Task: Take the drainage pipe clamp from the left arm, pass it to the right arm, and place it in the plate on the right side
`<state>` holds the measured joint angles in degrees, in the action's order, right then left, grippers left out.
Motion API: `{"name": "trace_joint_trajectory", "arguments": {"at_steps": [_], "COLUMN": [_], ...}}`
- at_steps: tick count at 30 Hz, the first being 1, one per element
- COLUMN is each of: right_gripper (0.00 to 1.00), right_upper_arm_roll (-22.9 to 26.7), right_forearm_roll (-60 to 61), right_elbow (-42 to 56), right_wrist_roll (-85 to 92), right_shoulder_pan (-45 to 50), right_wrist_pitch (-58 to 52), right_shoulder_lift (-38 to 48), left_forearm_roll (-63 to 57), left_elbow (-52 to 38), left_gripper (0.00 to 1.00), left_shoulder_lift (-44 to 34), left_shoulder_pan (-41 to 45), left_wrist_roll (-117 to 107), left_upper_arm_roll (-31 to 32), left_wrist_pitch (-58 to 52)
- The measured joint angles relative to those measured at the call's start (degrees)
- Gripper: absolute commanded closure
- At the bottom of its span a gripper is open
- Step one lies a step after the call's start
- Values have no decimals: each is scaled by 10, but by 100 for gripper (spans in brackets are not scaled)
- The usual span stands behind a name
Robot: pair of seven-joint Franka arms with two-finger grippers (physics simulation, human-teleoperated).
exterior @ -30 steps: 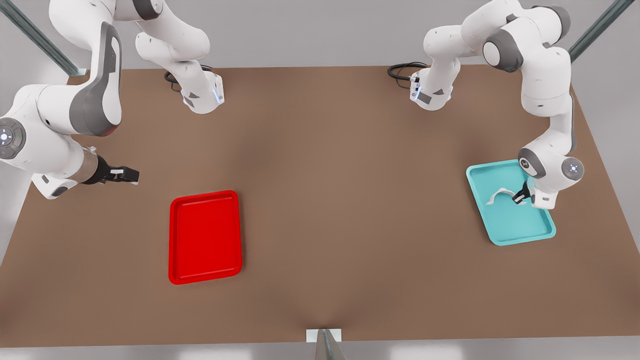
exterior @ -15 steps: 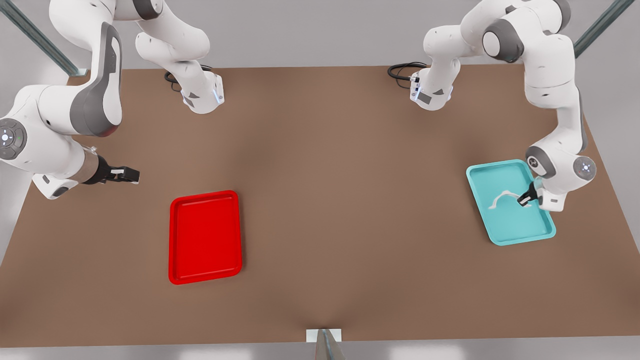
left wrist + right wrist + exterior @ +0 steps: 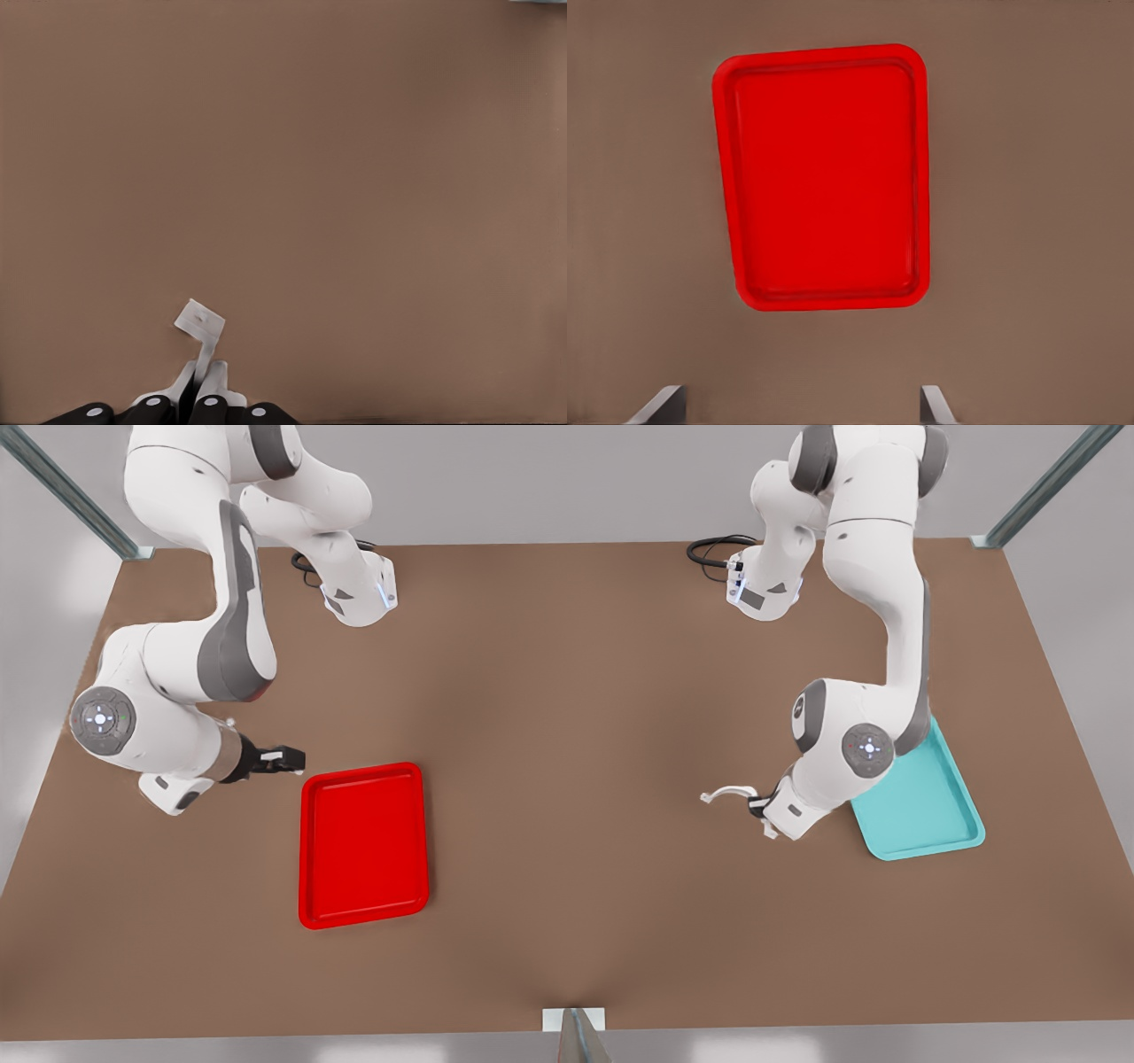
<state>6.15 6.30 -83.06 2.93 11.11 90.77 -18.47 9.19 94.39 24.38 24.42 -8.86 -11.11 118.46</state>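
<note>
The drainage pipe clamp (image 3: 726, 793), a thin white half-ring strap, hangs above the brown table left of the teal tray in the front view. My left gripper (image 3: 754, 805) is shut on one end of it. The left wrist view has the fingers (image 3: 213, 382) pinching the strap, with a flat end tab of the clamp (image 3: 199, 320) sticking out. The red plate (image 3: 363, 846) lies on the front view's left with nothing in it. My right gripper (image 3: 291, 760) hovers just beyond the plate's far left corner, open. In the right wrist view the plate (image 3: 828, 177) lies ahead of the right gripper (image 3: 799, 403).
A light teal tray (image 3: 930, 810) sits at the front view's right, partly behind the left arm. Both arm bases (image 3: 359, 593) stand at the far table edge with black cables. Bare brown table (image 3: 567, 735) stretches between the two trays.
The left gripper lifted the clamp out of the teal tray and carried it toward the table's middle. The right arm swung in toward the red plate.
</note>
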Motion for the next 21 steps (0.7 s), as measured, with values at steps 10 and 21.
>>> {"name": "trace_joint_trajectory", "arguments": {"at_steps": [10, 21], "right_gripper": [0, 0], "right_upper_arm_roll": [-66, -73], "right_forearm_roll": [68, 59], "right_elbow": [46, 41], "right_wrist_roll": [131, 334], "right_shoulder_pan": [81, 141], "right_wrist_pitch": [169, 293], "right_shoulder_lift": [-125, -126], "left_forearm_roll": [0, 3], "left_elbow": [-200, -317], "left_gripper": [79, 79], "left_shoulder_lift": [142, 215], "left_shoulder_pan": [119, 139], "left_wrist_roll": [-150, -356], "left_upper_arm_roll": [32, 56], "left_wrist_pitch": [-50, -93]}}
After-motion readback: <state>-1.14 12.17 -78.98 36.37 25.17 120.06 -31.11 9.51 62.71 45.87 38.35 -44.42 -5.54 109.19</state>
